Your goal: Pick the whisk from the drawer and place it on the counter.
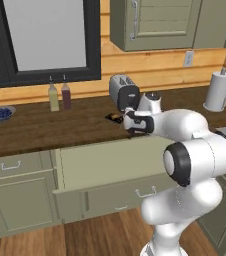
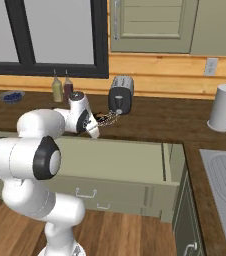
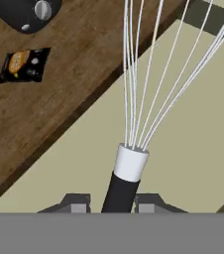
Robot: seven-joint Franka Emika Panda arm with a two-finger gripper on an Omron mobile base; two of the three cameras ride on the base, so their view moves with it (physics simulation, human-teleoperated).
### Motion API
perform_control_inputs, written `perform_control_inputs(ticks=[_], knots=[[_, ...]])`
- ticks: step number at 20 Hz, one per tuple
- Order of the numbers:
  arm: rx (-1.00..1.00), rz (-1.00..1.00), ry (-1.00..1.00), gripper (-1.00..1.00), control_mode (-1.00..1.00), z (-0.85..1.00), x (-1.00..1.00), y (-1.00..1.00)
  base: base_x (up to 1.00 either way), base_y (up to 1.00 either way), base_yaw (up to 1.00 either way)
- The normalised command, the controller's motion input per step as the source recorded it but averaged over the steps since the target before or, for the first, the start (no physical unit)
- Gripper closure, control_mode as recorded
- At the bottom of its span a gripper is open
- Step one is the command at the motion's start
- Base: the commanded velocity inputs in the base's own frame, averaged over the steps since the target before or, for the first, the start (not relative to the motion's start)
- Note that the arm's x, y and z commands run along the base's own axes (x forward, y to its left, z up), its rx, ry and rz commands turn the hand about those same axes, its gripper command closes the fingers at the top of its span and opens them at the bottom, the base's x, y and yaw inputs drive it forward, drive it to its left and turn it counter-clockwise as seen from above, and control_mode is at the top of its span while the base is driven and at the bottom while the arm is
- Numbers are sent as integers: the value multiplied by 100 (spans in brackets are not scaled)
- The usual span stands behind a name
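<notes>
Gripping the whisk [image 3: 134, 149] by its black handle, the end effector [image 3: 113, 203] has its two fingers closed against either side, so the wire head points away from the hand. To its left on the table [image 3: 79, 64] lie a small black packet [image 3: 24, 64] and the toaster [image 3: 27, 12]; beneath and to its right spreads the open drawer [image 3: 183, 163], suggesting the whisk is lifted clear but not yet over the wood.
</notes>
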Motion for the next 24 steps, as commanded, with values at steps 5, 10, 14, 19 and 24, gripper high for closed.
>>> perform_control_inputs(ticks=[5, 10, 14, 19, 24], knots=[[9, -5, -17, 100, -100, -33, 77, 2, 0, 0, 0], [0, 0, 7, 100, -100, 0, 92, 0, 0, 0, 0], [0, 0, 19, 100, -100, 1, 77, 0, 0, 0, 0], [0, 0, 4, 100, -100, -21, 66, 0, 0, 0, 0], [0, 0, 0, 100, -100, -51, 49, 0, 0, 0, 0]])
